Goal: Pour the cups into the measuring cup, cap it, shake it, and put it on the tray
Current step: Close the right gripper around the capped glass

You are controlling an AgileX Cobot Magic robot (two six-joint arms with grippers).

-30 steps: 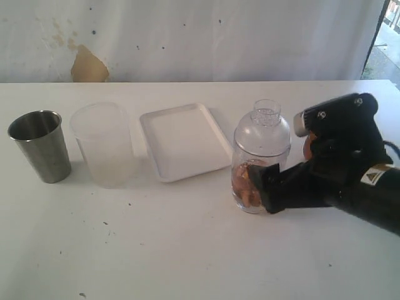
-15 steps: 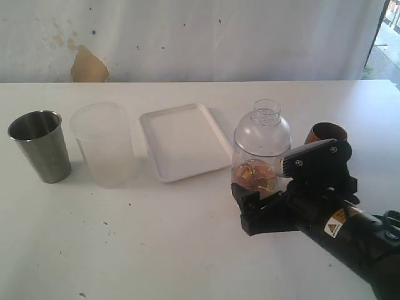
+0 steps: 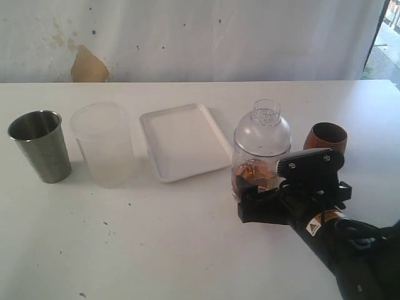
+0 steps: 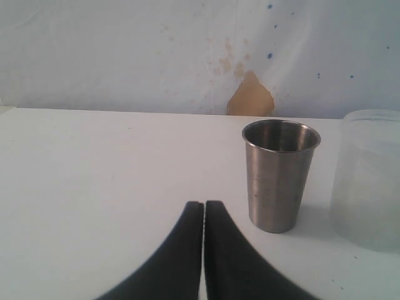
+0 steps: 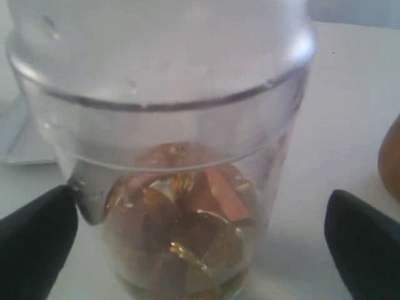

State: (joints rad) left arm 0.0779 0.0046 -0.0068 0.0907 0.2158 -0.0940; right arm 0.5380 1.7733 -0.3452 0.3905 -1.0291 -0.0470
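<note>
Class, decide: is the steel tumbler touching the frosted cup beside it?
Apart. The left wrist view shows bare table between the steel tumbler and the frosted cup; the exterior view agrees.

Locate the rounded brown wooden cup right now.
Exterior view: the rounded brown wooden cup stands upright on the right of the white table, just right of and slightly behind the dome-capped clear plastic measuring cup.
</note>
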